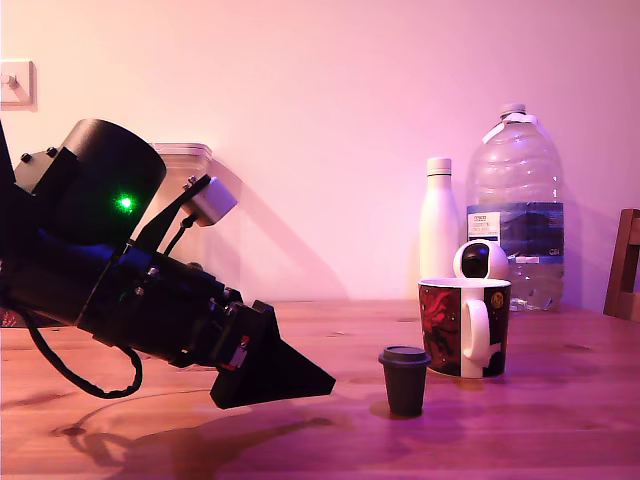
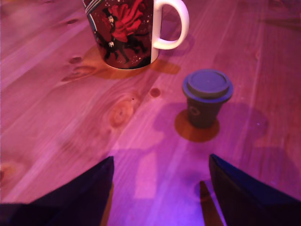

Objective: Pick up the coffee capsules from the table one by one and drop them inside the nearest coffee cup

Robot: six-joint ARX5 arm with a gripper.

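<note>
A small dark coffee capsule (image 1: 405, 379) (image 2: 206, 96) stands upright on the wooden table (image 1: 520, 430) (image 2: 56, 94), wide flat top up. Just behind it, toward the exterior view's right, stands the coffee cup (image 1: 465, 326) (image 2: 123, 32), a red-and-black patterned mug with a white rim and a white handle. My black gripper (image 1: 325, 380) (image 2: 160, 162) hovers low over the table at the exterior view's left of the capsule, a short gap away. The wrist view shows its two dark fingers spread wide apart and empty, with the capsule ahead of the gap.
At the back of the table stand a white bottle (image 1: 439, 228), a big clear water bottle (image 1: 515, 205) and a small round white camera (image 1: 480, 260). A wooden chair back (image 1: 625, 265) shows at the exterior view's right edge. A black cable (image 1: 75, 375) loops under the arm.
</note>
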